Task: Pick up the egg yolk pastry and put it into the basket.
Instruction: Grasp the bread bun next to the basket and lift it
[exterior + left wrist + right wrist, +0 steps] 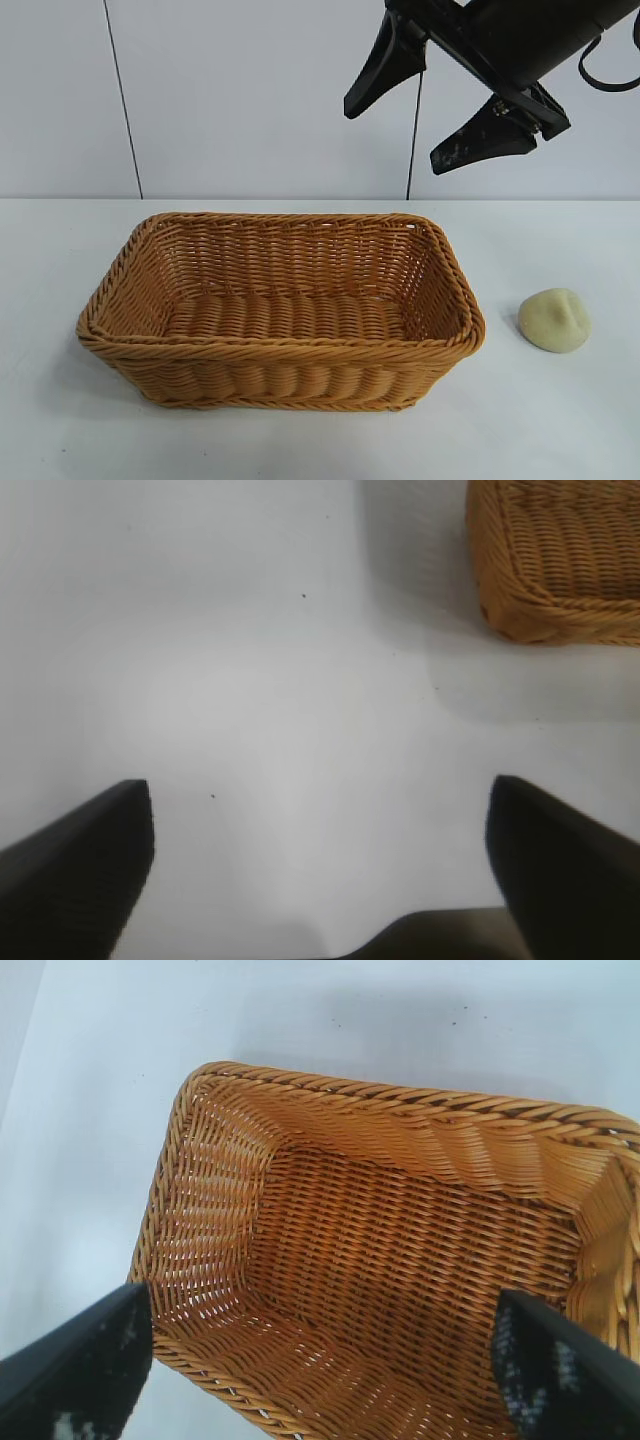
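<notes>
1. Beside the basket (280, 310), on its right, the egg yolk pastry (555, 320) sits on the tabletop (560, 420); the right pincer (440, 100) hangs released, high above the basket, pastry below and rightward.
2. Left pincer (320, 860): released over bare tabletop near a basket corner.
3. Right wrist view: empty basket interior, no pastry.

White table (60, 420), pale panelled wall (250, 90) behind.
</notes>
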